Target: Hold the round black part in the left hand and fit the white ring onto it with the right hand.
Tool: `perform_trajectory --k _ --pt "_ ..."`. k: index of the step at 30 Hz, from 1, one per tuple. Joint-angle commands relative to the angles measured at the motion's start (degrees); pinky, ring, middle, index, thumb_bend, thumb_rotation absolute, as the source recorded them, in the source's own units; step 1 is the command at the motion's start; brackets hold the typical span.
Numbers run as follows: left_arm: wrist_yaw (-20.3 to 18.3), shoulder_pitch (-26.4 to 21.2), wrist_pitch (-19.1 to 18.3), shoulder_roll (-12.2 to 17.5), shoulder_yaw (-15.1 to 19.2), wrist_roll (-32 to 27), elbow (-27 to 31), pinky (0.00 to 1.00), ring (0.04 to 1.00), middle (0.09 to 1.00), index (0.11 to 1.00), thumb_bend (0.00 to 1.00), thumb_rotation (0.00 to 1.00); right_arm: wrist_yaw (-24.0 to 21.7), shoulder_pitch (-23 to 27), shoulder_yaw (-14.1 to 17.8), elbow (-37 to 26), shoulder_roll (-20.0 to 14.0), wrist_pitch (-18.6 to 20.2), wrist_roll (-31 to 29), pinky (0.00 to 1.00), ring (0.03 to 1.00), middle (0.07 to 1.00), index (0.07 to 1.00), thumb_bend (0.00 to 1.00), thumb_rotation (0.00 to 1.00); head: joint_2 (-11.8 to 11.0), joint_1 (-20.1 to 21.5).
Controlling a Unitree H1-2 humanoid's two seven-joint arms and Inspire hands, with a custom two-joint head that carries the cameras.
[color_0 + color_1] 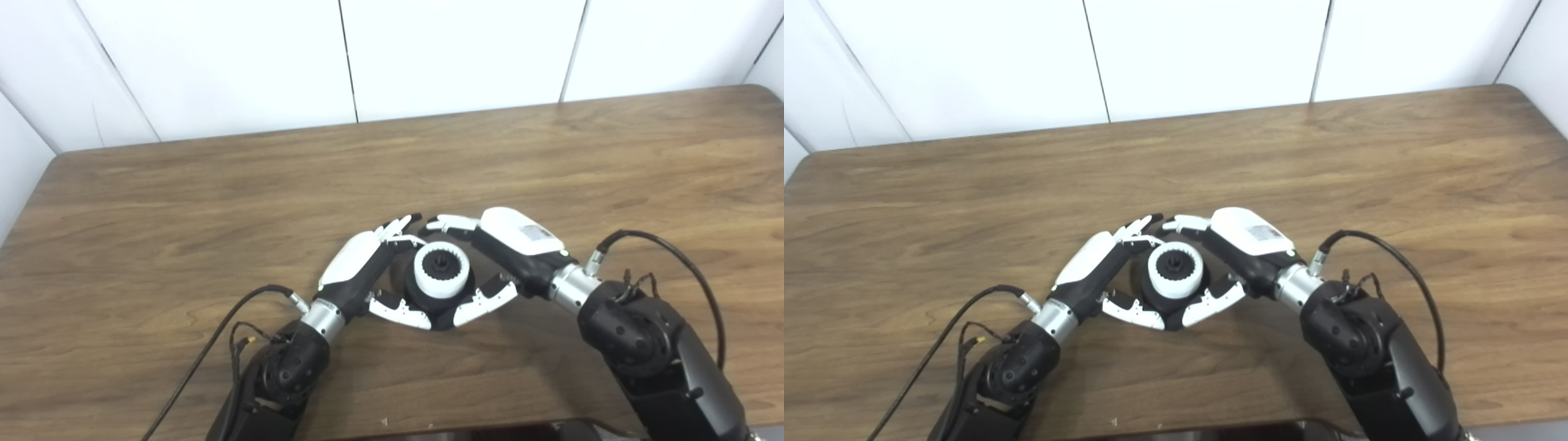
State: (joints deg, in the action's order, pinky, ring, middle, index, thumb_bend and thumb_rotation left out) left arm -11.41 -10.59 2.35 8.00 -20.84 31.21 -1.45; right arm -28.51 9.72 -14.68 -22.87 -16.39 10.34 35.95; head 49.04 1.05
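Work surface is a brown wood-grain table (184, 202) with rounded corners, its far edge running from 9 o'clock to 3 o'clock against the backdrop. Behind it, from 10 to 2 o'clock, stands a white panelled wall (459, 55), divided by thin dark vertical seams. A small pale speck (384, 421) lies on the tabletop at 6 o'clock, near the front edge.

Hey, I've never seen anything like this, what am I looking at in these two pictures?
Both pictures come from two cameras side by side on a humanoid robot's head, looking down at a wooden table. The two arms enter from the bottom edge. The left hand and right hand cup a round black part from either side. A white ring with a toothed inner edge sits on top of it. Whether the fingers actually press the part is hard to tell.
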Motion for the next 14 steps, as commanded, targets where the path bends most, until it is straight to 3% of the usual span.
perform_trajectory --k 1,5,14 --pt "0.36 -1.74 -0.09 -0.19 0.52 -0.42 1.95 1.00 1.000 1.000 0.616 0.97 0.33 1.74 1.07 1.55 -1.39 0.51 -0.48 -3.72 0.73 0.846 0.898 0.872 0.99 0.53 -0.01 0.00" --pt "0.14 -1.79 -0.61 -0.13 0.79 -0.68 2.31 1.00 1.000 1.000 0.618 0.97 0.34 3.01 0.37 4.25 -0.42 1.18 -0.78 -9.28 0.75 0.865 0.909 0.907 1.00 0.59 -0.04 -0.01" --pt "0.46 -1.77 -0.98 -0.08 1.27 -0.86 2.47 1.00 1.000 1.000 0.616 0.97 0.33 6.05 -0.85 7.05 3.66 1.48 -4.66 -18.71 0.76 0.855 0.914 0.910 1.00 0.57 0.02 -0.39"
